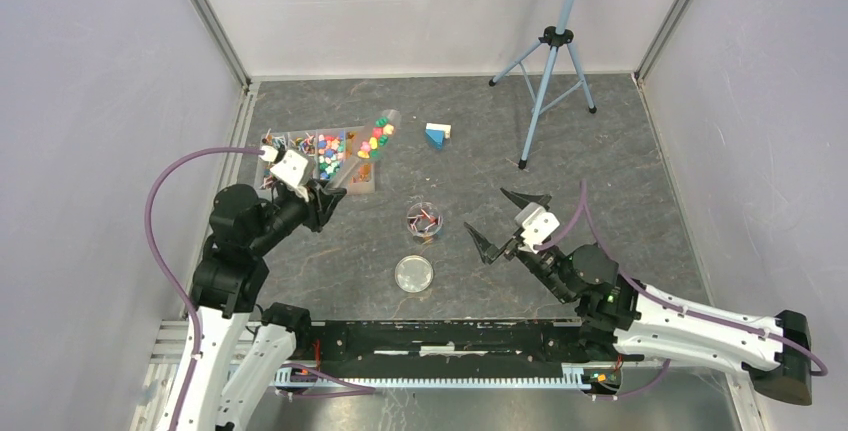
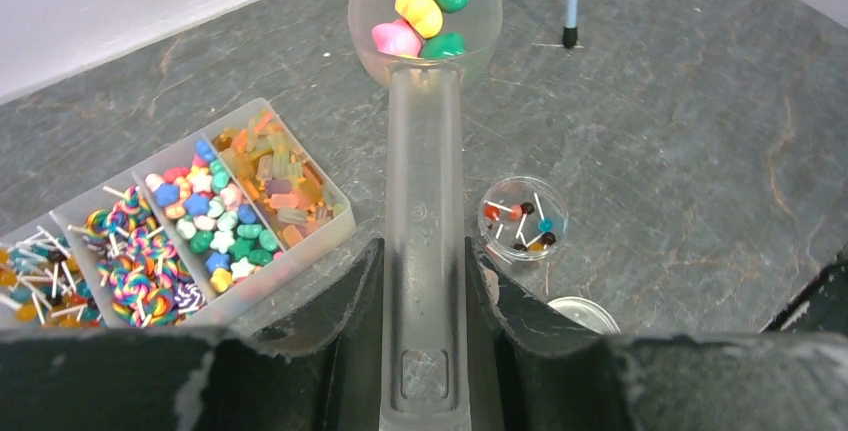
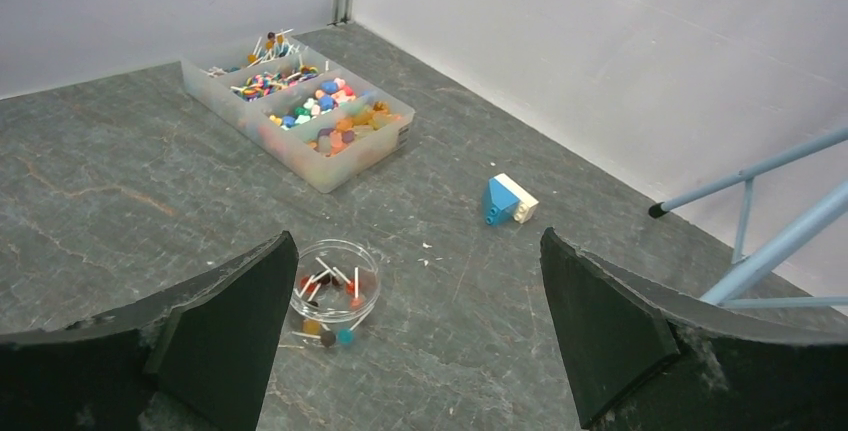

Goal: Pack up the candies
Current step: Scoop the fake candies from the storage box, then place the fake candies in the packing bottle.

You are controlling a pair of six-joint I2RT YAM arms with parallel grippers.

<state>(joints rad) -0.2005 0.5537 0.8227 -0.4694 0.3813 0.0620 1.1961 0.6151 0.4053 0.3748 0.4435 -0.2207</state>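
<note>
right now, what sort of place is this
Probably a robot lab's enclosed test bench: bare white walls boxing in a grey tabletop, a tripod standing on it, and a tray of sorted candies set out.

1. Table (image 1: 620,181): dark grey, stone-patterned top, closed in by white walls (image 1: 420,11) at 9, 12 and 3 o'clock.
2. Blue-and-white block (image 1: 436,135): lies on the table toward 12 o'clock from its centre, alone, well apart from the other items.
3. Tripod (image 1: 553,51): light blue legs, black head, stands at 1 o'clock with its feet on the table near the back wall.
4. Compartment tray (image 3: 345,163): clear plastic, at 10 o'clock.
5. Round clear cup (image 2: 563,219): upright, uncovered, near the centre.
6. Round lid (image 1: 414,273): flat on the table at 6 o'clock of the cup, near it but apart.
</note>
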